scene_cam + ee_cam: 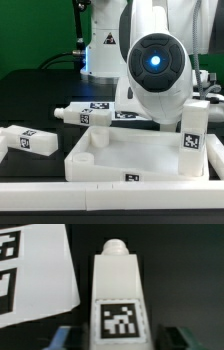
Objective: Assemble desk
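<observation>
place: robotics lab | signs: white robot arm (160, 85) with a blue light over a black bench (35, 98) | white plastic desk legs (193, 135) bearing black-and-white square tags, loose on it

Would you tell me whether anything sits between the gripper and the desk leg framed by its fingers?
Nothing visible does. In the wrist view the leg lies bare between the open gripper's fingers, a dark gap on each side. The marker board lies beside it, apart from the leg.
</observation>
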Controlling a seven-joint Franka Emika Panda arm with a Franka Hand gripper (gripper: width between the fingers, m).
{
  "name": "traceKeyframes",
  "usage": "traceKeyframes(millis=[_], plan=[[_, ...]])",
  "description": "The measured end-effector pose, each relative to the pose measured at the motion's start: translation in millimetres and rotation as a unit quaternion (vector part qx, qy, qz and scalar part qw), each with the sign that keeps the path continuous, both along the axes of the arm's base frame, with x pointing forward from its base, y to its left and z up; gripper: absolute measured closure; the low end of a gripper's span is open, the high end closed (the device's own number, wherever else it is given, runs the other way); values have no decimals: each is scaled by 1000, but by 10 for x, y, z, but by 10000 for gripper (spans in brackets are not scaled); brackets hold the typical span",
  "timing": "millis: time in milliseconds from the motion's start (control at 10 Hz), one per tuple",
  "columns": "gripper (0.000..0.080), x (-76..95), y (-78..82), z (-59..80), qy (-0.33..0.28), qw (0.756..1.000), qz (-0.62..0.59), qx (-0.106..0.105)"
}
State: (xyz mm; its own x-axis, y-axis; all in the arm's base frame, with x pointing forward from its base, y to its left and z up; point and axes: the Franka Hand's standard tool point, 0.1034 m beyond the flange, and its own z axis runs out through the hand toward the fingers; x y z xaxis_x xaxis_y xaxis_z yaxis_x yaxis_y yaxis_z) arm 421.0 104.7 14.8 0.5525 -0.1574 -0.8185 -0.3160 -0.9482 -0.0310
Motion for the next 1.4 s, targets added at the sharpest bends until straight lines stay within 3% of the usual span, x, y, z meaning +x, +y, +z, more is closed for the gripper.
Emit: traceKeyframes(millis=[100,300,400,500,700,800,1200,1300,1400], plan=[[517,0,-1,0,0,1000,0,0],[517,29,-12,26,-4,1000,-1,0],[517,125,-55,177,-16,1000,-5,2],[517,222,-139,423,-20,1000,-10,10],[517,550,-361,849,-122,992,-3,15],[517,616,-470,982,-168,986,-3,13],[515,741,-510,1017,-267,964,-5,-19],[515,863,-648,1163,-301,954,16,-2],[515,1001,-828,1359,-332,943,22,3]])
